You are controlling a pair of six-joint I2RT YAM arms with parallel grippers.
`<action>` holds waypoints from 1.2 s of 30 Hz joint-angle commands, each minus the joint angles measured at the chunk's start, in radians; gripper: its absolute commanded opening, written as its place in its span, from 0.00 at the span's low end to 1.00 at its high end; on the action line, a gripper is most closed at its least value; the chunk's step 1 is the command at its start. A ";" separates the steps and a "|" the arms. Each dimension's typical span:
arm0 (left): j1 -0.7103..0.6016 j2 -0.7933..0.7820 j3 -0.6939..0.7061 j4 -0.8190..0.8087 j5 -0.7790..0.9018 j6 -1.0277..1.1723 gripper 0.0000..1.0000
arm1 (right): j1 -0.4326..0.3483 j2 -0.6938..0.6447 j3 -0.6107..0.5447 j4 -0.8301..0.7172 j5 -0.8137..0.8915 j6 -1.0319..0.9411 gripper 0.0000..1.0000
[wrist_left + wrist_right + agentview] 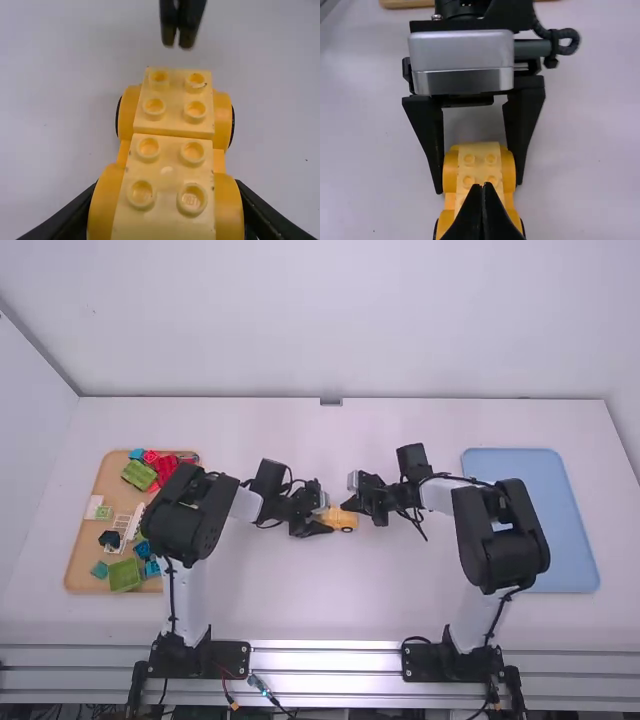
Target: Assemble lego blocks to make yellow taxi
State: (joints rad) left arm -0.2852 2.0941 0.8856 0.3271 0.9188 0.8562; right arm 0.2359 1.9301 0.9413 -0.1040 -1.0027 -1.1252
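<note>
Yellow taxi (pixel 343 521), near ctr of high view on desk (pixel 330 600); L pincer (pixel 479 188) clamped snug abt its sides. R pincer (pixel 177 46) closed, empty; to seat blocks (pixel 174 100), prob. best press straight down.

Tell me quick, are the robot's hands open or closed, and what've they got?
Left hand: closed on one end of the yellow car.
Right hand: closed, holding nothing.
</note>
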 commanded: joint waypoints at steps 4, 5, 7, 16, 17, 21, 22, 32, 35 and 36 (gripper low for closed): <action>-0.009 0.021 -0.014 -0.018 -0.083 -0.030 0.31 | 0.020 0.061 0.013 -0.014 0.078 0.030 0.00; -0.009 0.021 -0.014 -0.019 -0.082 -0.030 0.31 | 0.019 0.066 0.013 -0.016 0.084 0.033 0.00; -0.009 0.021 -0.014 -0.019 -0.082 -0.030 0.31 | 0.018 0.090 0.013 -0.006 0.095 0.059 0.00; -0.009 0.021 -0.015 -0.019 -0.082 -0.030 0.28 | 0.004 0.187 0.013 0.011 0.112 0.055 0.00; -0.009 0.021 -0.015 -0.019 -0.082 -0.030 0.28 | 0.005 0.195 0.013 0.013 0.123 0.061 0.00; -0.010 0.021 -0.015 -0.012 -0.082 -0.030 0.28 | 0.005 0.230 0.013 0.017 0.148 0.066 0.00; -0.009 0.021 -0.015 -0.010 -0.082 -0.031 0.27 | 0.006 0.233 0.013 0.017 0.147 0.061 0.00; -0.009 0.021 -0.015 0.015 -0.082 -0.059 0.25 | -0.019 0.237 -0.064 0.149 0.129 0.062 0.00; -0.003 0.021 -0.015 0.014 -0.079 -0.058 0.25 | -0.037 0.237 -0.118 0.265 0.126 0.134 0.00; -0.003 0.021 -0.015 0.014 -0.071 -0.055 0.25 | -0.042 0.237 -0.137 0.303 0.109 0.142 0.00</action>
State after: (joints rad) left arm -0.2878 2.0941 0.8856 0.3676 0.8772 0.8448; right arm 0.2173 2.0857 0.8726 0.2127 -1.1431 -1.0241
